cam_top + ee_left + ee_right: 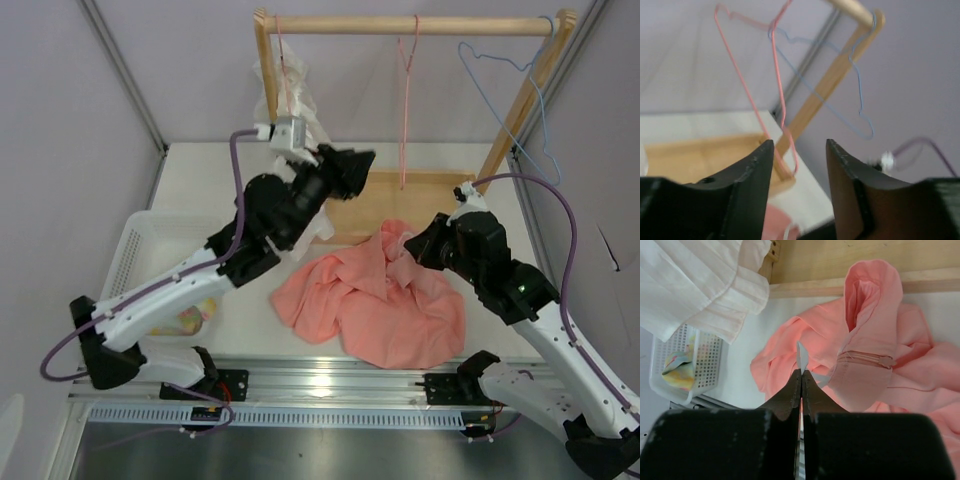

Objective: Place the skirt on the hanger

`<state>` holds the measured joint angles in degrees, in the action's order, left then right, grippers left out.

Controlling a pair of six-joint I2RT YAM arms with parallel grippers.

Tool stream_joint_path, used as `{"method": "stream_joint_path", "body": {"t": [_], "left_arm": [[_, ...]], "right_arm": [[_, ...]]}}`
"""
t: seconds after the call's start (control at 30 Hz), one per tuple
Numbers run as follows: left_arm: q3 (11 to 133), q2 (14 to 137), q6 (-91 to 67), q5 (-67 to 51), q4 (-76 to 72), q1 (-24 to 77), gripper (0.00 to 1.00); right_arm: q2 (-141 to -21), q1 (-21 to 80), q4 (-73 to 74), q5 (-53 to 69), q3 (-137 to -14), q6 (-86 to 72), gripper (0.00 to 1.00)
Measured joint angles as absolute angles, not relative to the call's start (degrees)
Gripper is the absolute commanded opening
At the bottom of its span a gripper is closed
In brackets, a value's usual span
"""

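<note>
Two bare wire hangers hang on your wooden rack (410, 24): one pink hanger (406, 90) mid-rail and one light-blue hanger (510, 85) at the right end. One white garment (300, 95) hangs at the left end. The single salmon-pink skirt (375, 295) lies crumpled on the table (200, 170), between your two arms. Your left gripper (799, 145) is raised, jaws well apart, gripping nothing. Your right gripper (801, 371) is pressed tight at the skirt's bunched top; whether it nips cloth, you cannot tell. One white basket (140, 250) holds one yellow patterned cloth (195, 315).
</note>
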<state>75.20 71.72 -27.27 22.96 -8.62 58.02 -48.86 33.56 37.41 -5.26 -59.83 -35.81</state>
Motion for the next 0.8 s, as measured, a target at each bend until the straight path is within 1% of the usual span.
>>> {"method": "stream_joint_path", "body": {"t": [0.17,0.3,0.47,0.57,0.8], "left_arm": [[100.8,89.9,-20.2,29.5,-7.1,58.0,0.61],[120.6,105.0,-14.3,33.0,-4.7,57.9,0.65],[138.3,120.6,-8.5,35.8,-2.6,57.2,0.68],[139.6,124.7,-5.7,37.1,-4.3,56.6,0.68],[139.6,128.9,-1.2,39.3,-11.5,54.2,0.67]], "right_arm": [[-48.0,32.7,38.3,-5.4,-59.4,-35.8,0.0],[-47.5,32.0,38.9,-5.3,-58.5,-35.8,0.0],[-46.7,31.4,39.2,-4.7,-58.0,-35.7,0.0],[-46.2,30.9,39.3,-4.2,-58.0,-35.5,0.0],[-45.4,29.6,39.2,-2.3,-57.1,-34.7,0.0]]}}
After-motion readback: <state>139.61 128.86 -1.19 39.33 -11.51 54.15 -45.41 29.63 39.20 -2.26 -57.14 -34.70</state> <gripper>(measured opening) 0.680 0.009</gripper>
